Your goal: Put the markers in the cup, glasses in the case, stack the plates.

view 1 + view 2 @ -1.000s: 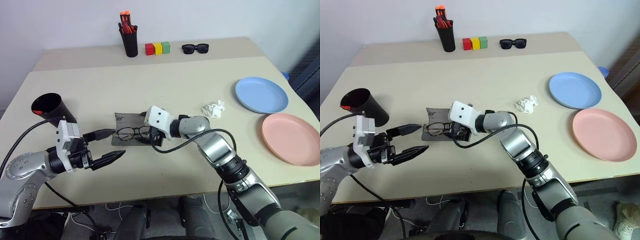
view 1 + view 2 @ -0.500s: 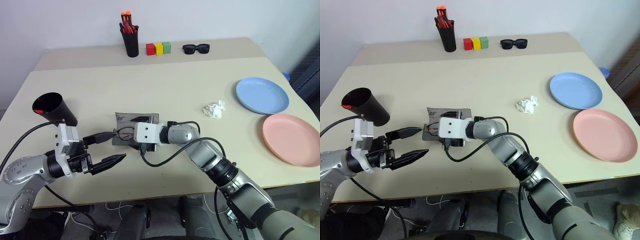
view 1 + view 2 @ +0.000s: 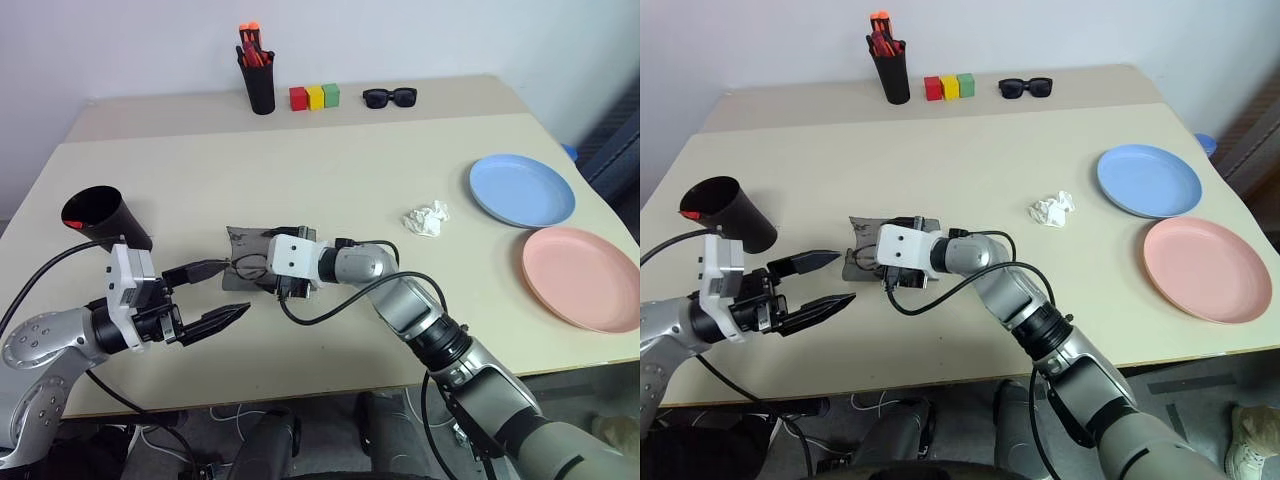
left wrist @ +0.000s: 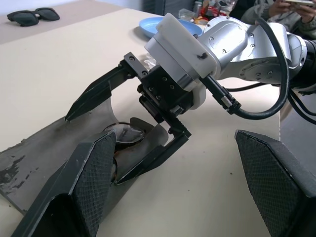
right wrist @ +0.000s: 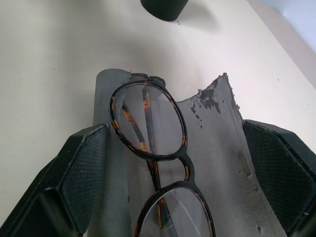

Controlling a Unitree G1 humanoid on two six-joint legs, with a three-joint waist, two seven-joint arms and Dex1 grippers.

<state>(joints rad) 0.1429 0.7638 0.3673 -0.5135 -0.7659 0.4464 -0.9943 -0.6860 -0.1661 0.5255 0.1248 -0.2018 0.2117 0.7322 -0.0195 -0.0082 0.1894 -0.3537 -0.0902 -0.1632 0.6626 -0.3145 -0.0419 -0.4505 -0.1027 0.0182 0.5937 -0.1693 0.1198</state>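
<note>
The glasses (image 5: 185,165), with a thin dark frame, lie in the open grey case (image 5: 222,128) near the table's middle left. My right gripper (image 4: 123,133) is open, one finger on each side of the glasses, low over the case (image 3: 240,240). In front of the case and to its left, my left gripper (image 3: 238,287) hovers open and empty. The black cup (image 3: 100,215) stands upright at the left edge with a red marker tip (image 3: 73,224) in its mouth. The blue plate (image 3: 522,190) and the pink plate (image 3: 580,277) lie side by side at the right.
Along the back stand a black pen pot (image 3: 261,90) with orange-capped pens, three coloured blocks (image 3: 315,96) and black sunglasses (image 3: 390,97). A crumpled white paper (image 3: 427,219) lies between the case and the blue plate.
My right gripper has moved left over the case and rolled, so its hand now covers the glasses from above. The left gripper has stayed in place.
</note>
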